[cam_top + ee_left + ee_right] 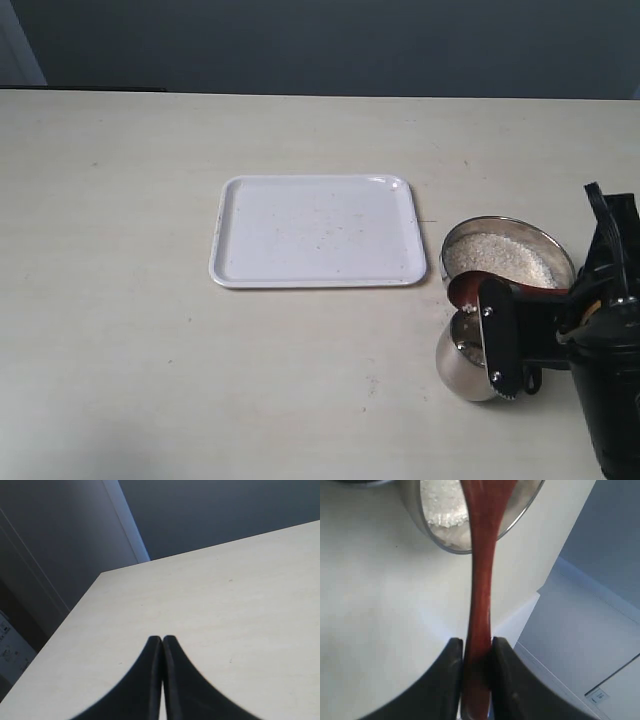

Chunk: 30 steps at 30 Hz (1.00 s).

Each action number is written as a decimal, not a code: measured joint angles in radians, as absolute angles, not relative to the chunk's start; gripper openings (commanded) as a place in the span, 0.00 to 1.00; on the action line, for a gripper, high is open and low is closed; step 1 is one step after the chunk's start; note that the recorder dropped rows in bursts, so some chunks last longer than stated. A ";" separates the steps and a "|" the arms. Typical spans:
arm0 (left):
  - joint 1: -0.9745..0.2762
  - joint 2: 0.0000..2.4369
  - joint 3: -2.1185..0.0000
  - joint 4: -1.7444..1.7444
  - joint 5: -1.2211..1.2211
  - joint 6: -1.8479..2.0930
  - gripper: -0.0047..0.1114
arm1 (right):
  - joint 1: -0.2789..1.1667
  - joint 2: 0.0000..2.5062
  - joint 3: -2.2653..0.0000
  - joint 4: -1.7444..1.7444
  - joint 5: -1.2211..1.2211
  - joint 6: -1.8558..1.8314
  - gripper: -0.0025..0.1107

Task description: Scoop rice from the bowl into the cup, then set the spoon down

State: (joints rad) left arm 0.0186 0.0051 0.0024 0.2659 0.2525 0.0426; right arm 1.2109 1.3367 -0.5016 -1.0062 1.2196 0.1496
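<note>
The right gripper (477, 645) reaches in low from the near side, right of the tray (320, 230) and nearer than it. Its jaws are clamped on the handle of the spoon (480, 580). The one spoon is slim and reddish-brown, and its oval end is above the cup (462, 378). The one steel cup stands just off the tray's near right corner. Beyond it, one bowl (540, 236) of white rice (500, 258) sits beside the tray's right edge. The left gripper (161, 639) is closed on nothing.
</note>
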 measured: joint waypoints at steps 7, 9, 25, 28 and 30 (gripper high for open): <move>0.019 0.005 0.002 0.266 0.252 0.043 0.04 | 1.211 1.335 -0.502 -1.006 1.220 0.150 0.01; 0.019 0.005 0.002 0.266 0.252 0.043 0.04 | 1.211 1.330 -0.502 -1.006 1.220 0.150 0.01; 0.019 0.005 0.002 0.266 0.252 0.043 0.04 | 1.211 1.292 -0.433 -1.041 1.218 0.166 0.01; 0.019 0.005 0.002 0.266 0.252 0.043 0.04 | 1.211 1.286 -0.433 -1.041 1.218 0.171 0.01; 0.019 0.005 0.002 0.266 0.252 0.043 0.04 | 1.211 1.280 -0.433 -1.041 1.218 0.172 0.01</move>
